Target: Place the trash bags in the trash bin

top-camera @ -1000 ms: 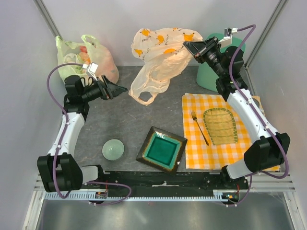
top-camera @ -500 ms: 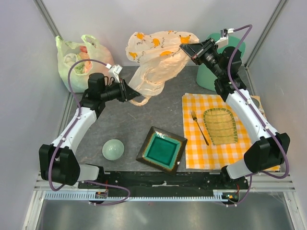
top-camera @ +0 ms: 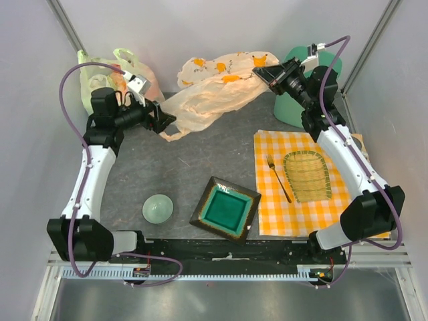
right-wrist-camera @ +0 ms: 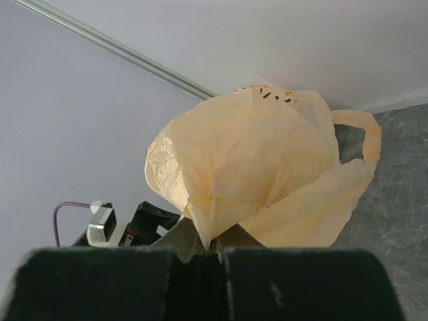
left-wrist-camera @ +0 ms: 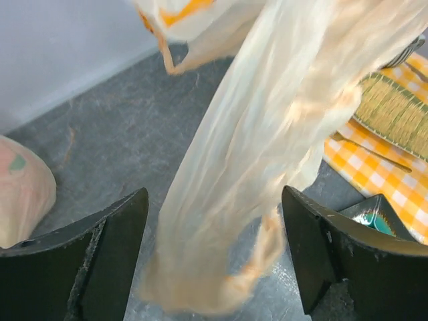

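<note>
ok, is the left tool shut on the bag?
No: the left tool is wide open, the trash bag hanging between its fingers.

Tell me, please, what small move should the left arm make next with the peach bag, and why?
Probably shut the left gripper. Its fingers stand apart with a hanging strand of the trash bag between them, not yet pinched. The right gripper is already shut on the bag's other end, near the trash bin, so a second grip should help control it.
</note>
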